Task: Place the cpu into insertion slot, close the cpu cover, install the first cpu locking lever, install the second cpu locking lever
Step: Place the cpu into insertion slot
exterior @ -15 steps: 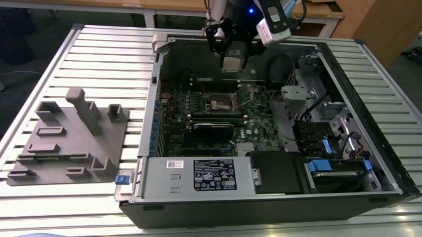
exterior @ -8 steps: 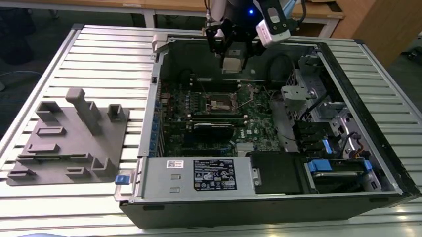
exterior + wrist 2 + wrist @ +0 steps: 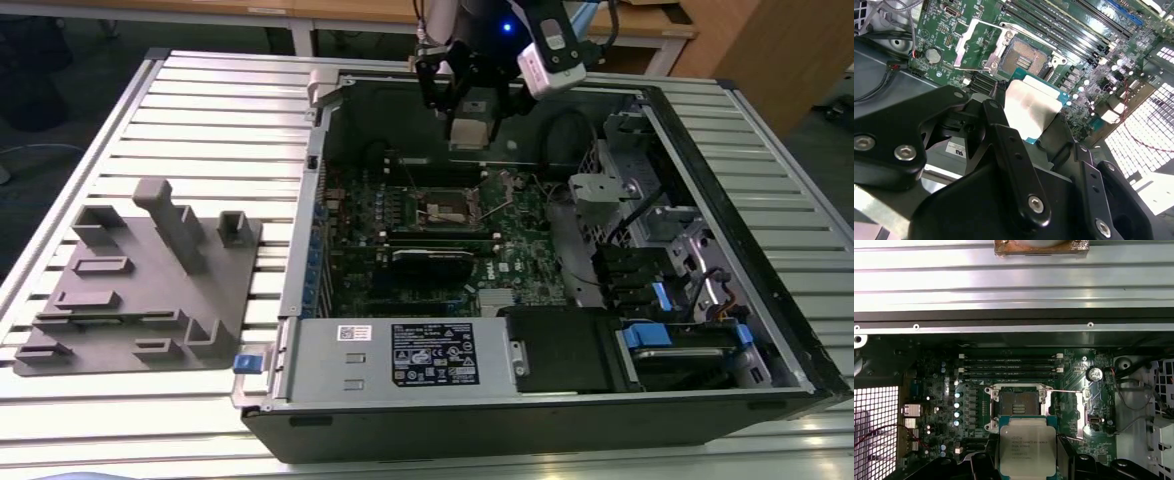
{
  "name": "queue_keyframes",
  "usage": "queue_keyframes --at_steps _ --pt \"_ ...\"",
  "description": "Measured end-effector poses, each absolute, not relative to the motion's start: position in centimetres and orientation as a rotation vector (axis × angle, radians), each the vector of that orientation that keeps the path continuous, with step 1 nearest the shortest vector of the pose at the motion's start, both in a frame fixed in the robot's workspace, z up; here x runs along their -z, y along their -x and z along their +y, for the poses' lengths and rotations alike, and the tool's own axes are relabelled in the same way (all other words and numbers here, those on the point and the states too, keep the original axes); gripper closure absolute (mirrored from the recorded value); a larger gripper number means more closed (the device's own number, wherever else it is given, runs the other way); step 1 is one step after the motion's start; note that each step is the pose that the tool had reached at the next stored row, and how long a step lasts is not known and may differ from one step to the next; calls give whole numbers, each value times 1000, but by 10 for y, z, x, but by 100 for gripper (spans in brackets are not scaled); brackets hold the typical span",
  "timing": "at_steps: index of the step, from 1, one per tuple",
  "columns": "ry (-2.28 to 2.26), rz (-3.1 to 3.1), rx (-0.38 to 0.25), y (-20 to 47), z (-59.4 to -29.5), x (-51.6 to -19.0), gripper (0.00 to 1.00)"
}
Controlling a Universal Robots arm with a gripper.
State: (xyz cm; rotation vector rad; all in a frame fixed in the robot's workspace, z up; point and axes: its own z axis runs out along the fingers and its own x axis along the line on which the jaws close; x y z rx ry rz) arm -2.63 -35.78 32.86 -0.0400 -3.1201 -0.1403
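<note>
Hanging over the open computer case, the gripper is clamping the cpu by two opposite edges, jaws parted just the chip's width. The square cpu is sitting raised above the motherboard, near the bare insertion slot. Its metal top is facing the first wrist view, its sides lining up square with the socket.

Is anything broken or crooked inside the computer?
Nothing looks broken or crooked. The gripper has its jaws closed on the cpu, above the motherboard and near the insertion slot. The cpu cover is open, so the slot is simply unfilled.
</note>
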Motion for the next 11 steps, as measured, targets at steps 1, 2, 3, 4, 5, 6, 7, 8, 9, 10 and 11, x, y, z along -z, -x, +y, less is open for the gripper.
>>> queue_keyframes --at_steps 1,2,3,4,5,6,7,8,9,10,11 --pt "40 -3120 140 26 -358 -328 46" --pt "40 -3120 140 26 -358 -327 46" --pt "40 -3120 140 26 -358 -325 46" --pt "40 -3120 140 26 -358 -323 46" --pt "40 -3120 140 26 -358 -321 46" --pt "40 -3120 140 26 -358 -320 46" --pt "40 -3120 140 26 -358 -318 46" --pt "40 -3120 140 26 -358 -316 46" --pt "40 -3120 140 26 -358 -314 46" --pt "40 -3120 140 26 -358 -313 46" --pt "40 -3120 140 26 -358 -312 46"
